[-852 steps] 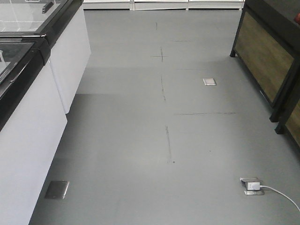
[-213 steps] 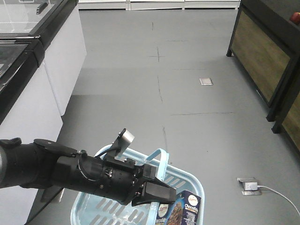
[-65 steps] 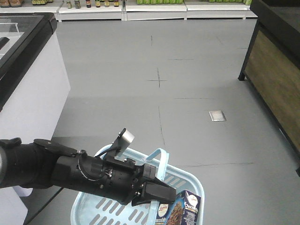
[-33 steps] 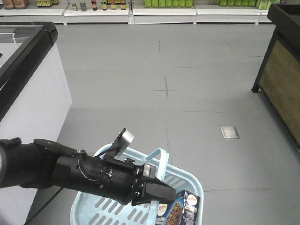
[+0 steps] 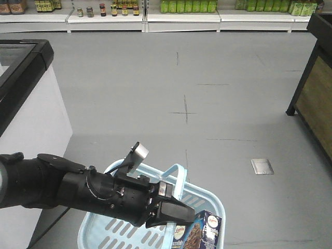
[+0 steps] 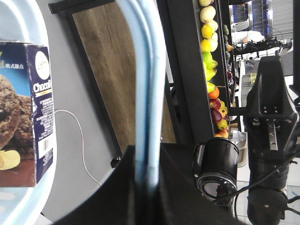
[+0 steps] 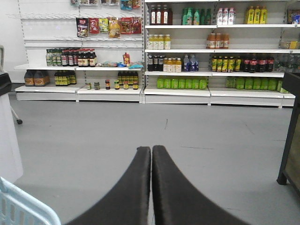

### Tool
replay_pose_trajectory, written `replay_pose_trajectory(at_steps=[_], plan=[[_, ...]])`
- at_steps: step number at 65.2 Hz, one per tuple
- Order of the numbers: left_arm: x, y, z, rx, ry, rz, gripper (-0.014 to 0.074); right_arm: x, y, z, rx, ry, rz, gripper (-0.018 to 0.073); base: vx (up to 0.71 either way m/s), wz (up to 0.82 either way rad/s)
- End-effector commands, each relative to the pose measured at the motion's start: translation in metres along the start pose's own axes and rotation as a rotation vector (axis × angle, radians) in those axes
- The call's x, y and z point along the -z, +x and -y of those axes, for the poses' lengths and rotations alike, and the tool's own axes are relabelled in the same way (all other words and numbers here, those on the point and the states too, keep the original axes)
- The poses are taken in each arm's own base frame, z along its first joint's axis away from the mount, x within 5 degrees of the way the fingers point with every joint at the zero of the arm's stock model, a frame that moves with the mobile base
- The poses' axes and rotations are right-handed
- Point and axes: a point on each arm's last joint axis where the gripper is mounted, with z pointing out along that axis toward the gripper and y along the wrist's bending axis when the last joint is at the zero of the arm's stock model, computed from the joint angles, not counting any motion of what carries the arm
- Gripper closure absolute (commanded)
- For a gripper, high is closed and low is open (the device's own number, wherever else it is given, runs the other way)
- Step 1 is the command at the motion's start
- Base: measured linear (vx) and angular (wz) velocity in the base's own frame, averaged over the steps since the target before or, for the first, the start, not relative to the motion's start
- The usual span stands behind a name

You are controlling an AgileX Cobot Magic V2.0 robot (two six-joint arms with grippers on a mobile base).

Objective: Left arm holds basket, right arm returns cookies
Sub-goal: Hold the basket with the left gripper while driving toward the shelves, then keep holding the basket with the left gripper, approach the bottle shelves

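- The left arm (image 5: 57,187) reaches in from the left of the front view, low over the grey floor (image 5: 155,104), with a small silver tab (image 5: 139,151) standing up near its wrist.
- The left end effector (image 5: 174,213) is clamped narrow on the basket (image 5: 96,231). The left wrist view shows one arched handle (image 6: 147,84) running down between its dark fingers.
- The basket hangs at the bottom of the front view and is cut off by the lower edge.
- The cookies (image 5: 211,231) stand upright inside the basket at its right end, just beside the left end effector. The left wrist view shows the cookie picture, the white oval logo and the barcode. The box sits against the basket's pale wall.
- The right end effector (image 7: 151,187) holds nothing. Its two dark fingers (image 7: 131,197) are pressed together with only a thin seam between them.
- It points at store shelves (image 7: 211,47) of bottles. A corner of the basket shows at the lower left of its view.
- The right arm (image 6: 271,93) shows at the right edge of the left wrist view, well apart from the handle.
- A white cabinet (image 5: 26,114) with a black top stands on the left, and a wood-panelled stand (image 5: 316,98) on the right.
- Fruit (image 6: 210,70) lies in a row along that stand.
- A metal plate (image 5: 262,166) is set in the floor.
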Motion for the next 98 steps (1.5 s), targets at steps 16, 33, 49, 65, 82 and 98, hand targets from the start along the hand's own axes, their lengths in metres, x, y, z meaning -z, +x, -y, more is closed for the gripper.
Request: replay_pose_trajectory(at_steps=[16, 33, 49, 65, 82, 98], plan=[[0.0072, -0.0028, 0.0285, -0.037, 0.125, 0.027, 0.0603, 0.0011, -0.0077, -0.0004, 0.007, -0.004, 0.083, 0.0568, 0.34, -0.04], [0.0072, -0.0028, 0.0285, -0.037, 0.125, 0.028, 0.0603, 0.0011, -0.0077, -0.0004, 0.007, -0.004, 0.083, 0.0568, 0.35, -0.02], [0.0072, -0.0028, 0.0285, -0.037, 0.125, 0.027, 0.0603, 0.0011, -0.0077, -0.0004, 0.007, -0.004, 0.083, 0.0568, 0.34, 0.02], [0.0072, -0.0028, 0.0285, -0.037, 0.125, 0.027, 0.0603, 0.0011, -0.0077, -0.0004, 0.007, -0.004, 0.083, 0.0568, 0.34, 0.04], [0.0072, -0.0028, 0.0285, -0.037, 0.125, 0.027, 0.0603, 0.0011, -0.0077, -0.0004, 0.007, -0.004, 0.083, 0.0568, 0.32, 0.03], [0.0072, -0.0028, 0.0285, -0.037, 0.125, 0.027, 0.0603, 0.0011, -0.0077, -0.0004, 0.007, -0.004, 0.083, 0.0568, 0.30, -0.02]])
